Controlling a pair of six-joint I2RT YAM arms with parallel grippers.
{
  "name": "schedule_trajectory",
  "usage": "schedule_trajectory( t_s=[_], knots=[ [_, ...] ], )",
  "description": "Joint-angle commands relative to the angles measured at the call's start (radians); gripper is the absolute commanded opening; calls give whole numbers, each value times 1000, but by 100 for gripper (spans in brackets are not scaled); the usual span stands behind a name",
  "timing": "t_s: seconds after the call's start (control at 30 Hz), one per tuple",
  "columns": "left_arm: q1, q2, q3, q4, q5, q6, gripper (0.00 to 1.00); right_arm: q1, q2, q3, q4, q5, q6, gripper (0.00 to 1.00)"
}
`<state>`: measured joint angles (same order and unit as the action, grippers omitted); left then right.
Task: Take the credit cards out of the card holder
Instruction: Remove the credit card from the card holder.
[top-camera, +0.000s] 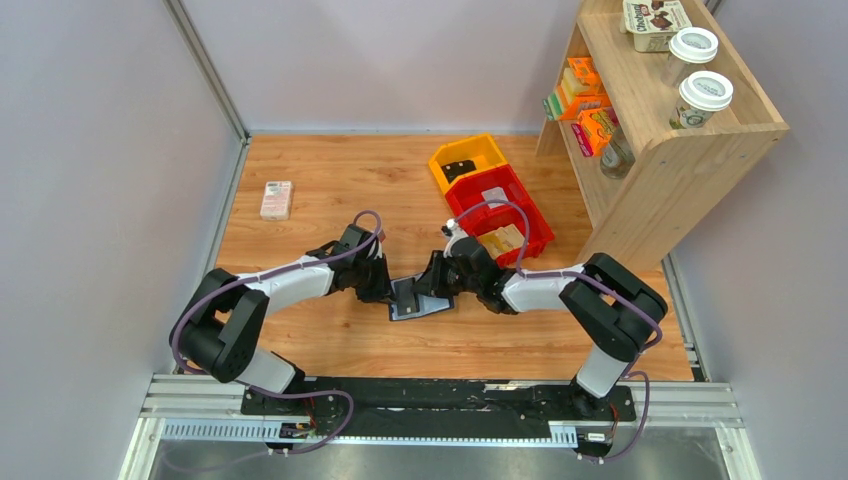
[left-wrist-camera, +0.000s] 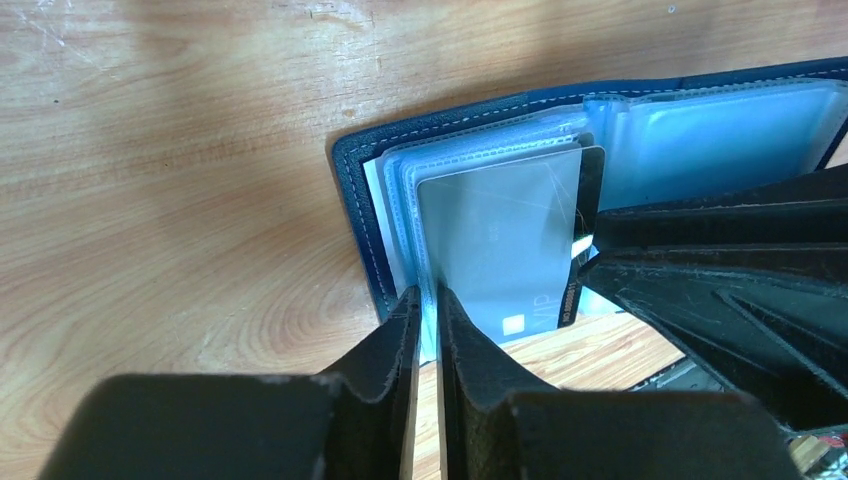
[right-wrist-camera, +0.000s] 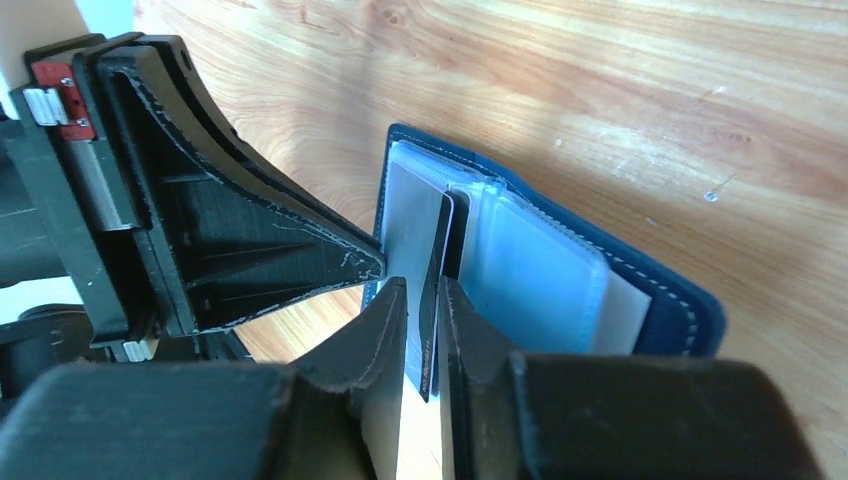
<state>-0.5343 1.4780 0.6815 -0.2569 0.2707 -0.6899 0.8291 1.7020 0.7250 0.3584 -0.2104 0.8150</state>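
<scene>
From above, the card holder (top-camera: 420, 300) lies open on the table (top-camera: 330, 180), nearer the near edge than the far one and about midway between the left and right edges. Its long axis runs roughly left to right. The left gripper (top-camera: 388, 292) meets it at its left end and the right gripper (top-camera: 437, 290) reaches in from the right. Both are at the holder, with neither clearly nearer. The jaws are too small to read here.

In the left wrist view, the left arm's fingers (left-wrist-camera: 400, 330) stand almost together, pinching the near rim of a clear sleeve at the holder's end. Of the credit cards, a grey card (left-wrist-camera: 495, 255) lies flat in that sleeve, just beyond the fingertips. Its dark edge sticks out of the sleeve, where the other arm's fingers come in from the right.

In the right wrist view, the right arm's fingers (right-wrist-camera: 455, 320) are drawn close on either side of the card's dark edge, not yet gripping it. That card lies flat in the sleeve, straight ahead of the jaws, with its long axis running along the pocket's mouth. The navy cover spreads off to the right. The likely next move is to close on the dark edge, then pull the card out across that axis, with the left grip bracing the holder. A lengthwise pull could drag the sleeve along.
</scene>
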Motion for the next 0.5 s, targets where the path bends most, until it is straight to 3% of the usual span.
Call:
schedule_trajectory(
  t_s=[0.0,0.17,0.47],
  knots=[
    [-7,42,-25,-19,-61,21,14,10,-4,-16,247,-179,45,16],
    [-7,51,-23,-19,-62,24,8,10,59,11,286,-268,58,9],
    [-7,31,-26,-22,-79,39,3,16,137,63,208,-294,33,15]
  ],
)
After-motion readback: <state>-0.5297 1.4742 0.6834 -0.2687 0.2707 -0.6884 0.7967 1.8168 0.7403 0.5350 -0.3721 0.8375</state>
